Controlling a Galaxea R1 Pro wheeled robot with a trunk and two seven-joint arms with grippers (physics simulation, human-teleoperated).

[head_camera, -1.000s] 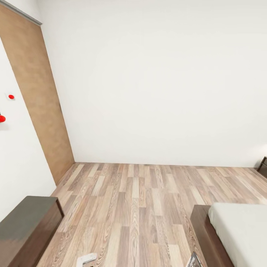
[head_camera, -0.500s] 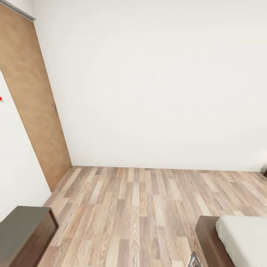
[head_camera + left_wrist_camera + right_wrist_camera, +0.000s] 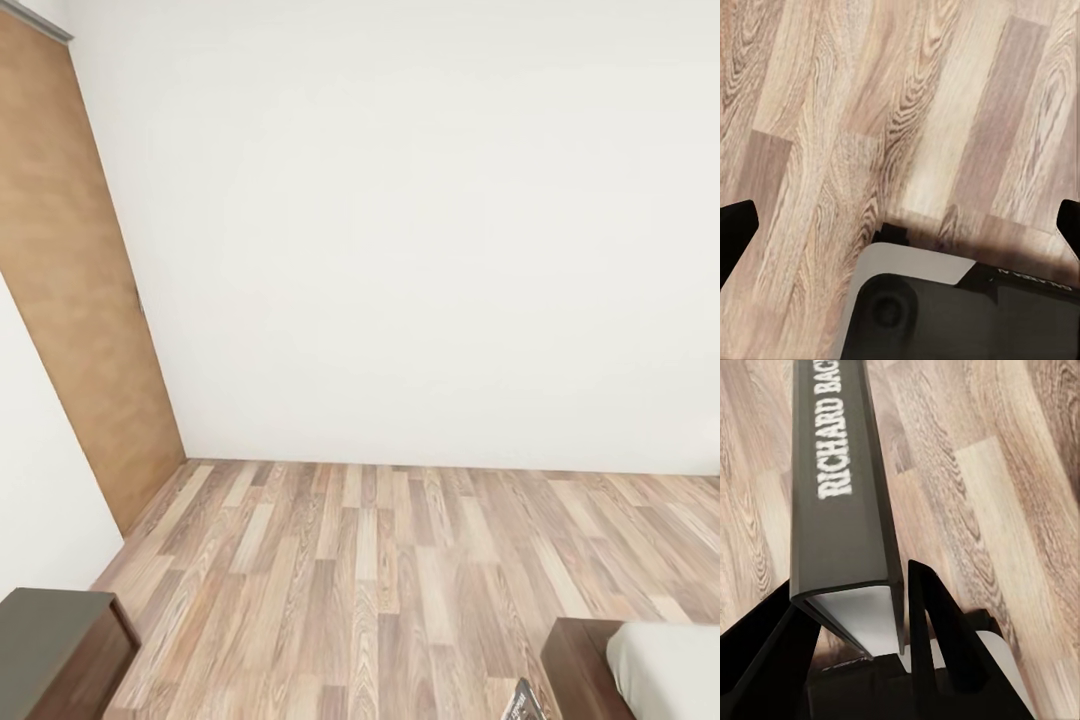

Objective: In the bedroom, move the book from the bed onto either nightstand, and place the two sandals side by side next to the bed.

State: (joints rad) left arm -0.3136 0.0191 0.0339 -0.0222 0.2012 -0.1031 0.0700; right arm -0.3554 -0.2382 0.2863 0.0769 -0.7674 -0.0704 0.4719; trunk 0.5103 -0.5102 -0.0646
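Long dark cabinet (image 3: 50, 640) beside wall

White walls (image 3: 420, 250) are seen above a floor (image 3: 380, 580) of wood planks in mixed light brown, tan and grey-brown, with dark wavy grain. A plain mid-brown door (image 3: 70, 300) is set in the wall. A dark brown cabinet (image 3: 50, 645) with a grey-sheened top is shown, and the bed (image 3: 580, 665) is framed in dark brown under a pale grey-white mattress (image 3: 670, 665). The book (image 3: 844, 502) is dark grey-black with white lettering and white page edges, held between black fingers (image 3: 934, 622)
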